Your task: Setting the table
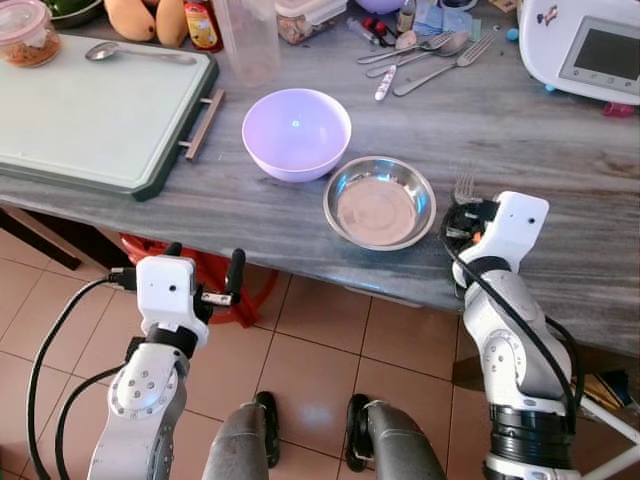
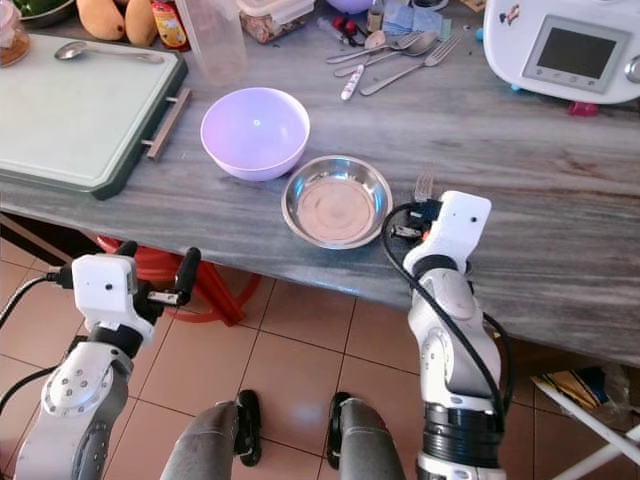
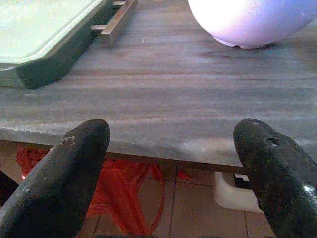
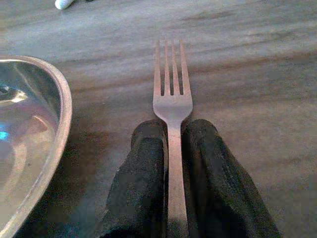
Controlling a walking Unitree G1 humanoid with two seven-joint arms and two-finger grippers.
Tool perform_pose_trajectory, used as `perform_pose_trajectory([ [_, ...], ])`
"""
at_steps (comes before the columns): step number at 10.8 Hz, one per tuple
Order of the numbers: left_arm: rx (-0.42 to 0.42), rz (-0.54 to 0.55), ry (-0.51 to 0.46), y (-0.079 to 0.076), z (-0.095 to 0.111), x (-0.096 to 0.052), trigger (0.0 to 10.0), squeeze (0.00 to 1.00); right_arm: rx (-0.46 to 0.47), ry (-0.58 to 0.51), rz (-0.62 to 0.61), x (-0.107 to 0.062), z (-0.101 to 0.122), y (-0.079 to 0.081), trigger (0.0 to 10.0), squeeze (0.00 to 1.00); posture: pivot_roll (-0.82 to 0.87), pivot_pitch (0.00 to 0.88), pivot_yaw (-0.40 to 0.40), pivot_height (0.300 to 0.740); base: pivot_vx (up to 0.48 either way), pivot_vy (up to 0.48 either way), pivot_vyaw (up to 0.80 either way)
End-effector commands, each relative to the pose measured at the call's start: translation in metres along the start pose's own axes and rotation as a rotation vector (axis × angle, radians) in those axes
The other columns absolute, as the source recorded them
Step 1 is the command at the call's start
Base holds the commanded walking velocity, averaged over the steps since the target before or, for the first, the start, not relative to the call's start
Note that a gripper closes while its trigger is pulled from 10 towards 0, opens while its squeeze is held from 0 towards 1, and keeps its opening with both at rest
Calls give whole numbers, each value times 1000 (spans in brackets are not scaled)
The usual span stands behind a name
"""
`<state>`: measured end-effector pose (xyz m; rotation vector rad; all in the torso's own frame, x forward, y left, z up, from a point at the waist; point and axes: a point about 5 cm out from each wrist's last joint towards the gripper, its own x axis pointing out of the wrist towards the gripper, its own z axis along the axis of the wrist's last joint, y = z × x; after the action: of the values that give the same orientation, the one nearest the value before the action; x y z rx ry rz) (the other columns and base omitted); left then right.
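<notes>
A steel fork [image 4: 171, 94] lies low over the grey table [image 1: 250, 210], tines pointing away from me, with my right gripper [image 4: 172, 126] shut on its handle. The fork's tines [image 1: 464, 186] poke out just right of an empty steel bowl [image 1: 379, 163] near the table's front edge. A purple bowl [image 1: 296, 133] stands behind and left of the steel one. My left gripper [image 3: 173, 144] is open and holds nothing, hanging in front of the table edge and at about table-top height, left of both bowls.
A pale cutting board [image 1: 90, 110] with a spoon [image 1: 140, 52] covers the table's left. At the back stand a clear cup [image 1: 248, 40], loose cutlery [image 1: 420, 55] and a white appliance [image 1: 585, 45]. Something red [image 1: 215, 275] sits under the table on the tile floor.
</notes>
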<state>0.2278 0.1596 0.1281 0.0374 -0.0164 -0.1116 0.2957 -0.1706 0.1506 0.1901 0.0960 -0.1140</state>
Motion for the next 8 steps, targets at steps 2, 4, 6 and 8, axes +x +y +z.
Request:
perform_pose_trajectory([
  [2, 0, -9, 11, -1, -1, -2, 10000, 0, -27, 97, -26, -3, -21, -8, 10000, 1000, -10, 278, 1, 740, 0, 0, 0],
  [4, -3, -18, 13, -1, -1, -2, 10000, 0, -46, 64, -31, -3, -16, -10, 10000, 1000, -11, 277, 3, 740, 0, 0, 0],
  [6, -5, -25, 14, -2, -1, -3, 10000, 0, -58, 43, -35, -5, -12, -12, 10000, 1000, -13, 279, 3, 740, 0, 0, 0],
  [8, -6, -28, 15, -3, -2, -3, 10000, 0, -88, 15, -26, -7, -9, -14, 10000, 1000, -14, 276, 3, 740, 0, 0, 0],
])
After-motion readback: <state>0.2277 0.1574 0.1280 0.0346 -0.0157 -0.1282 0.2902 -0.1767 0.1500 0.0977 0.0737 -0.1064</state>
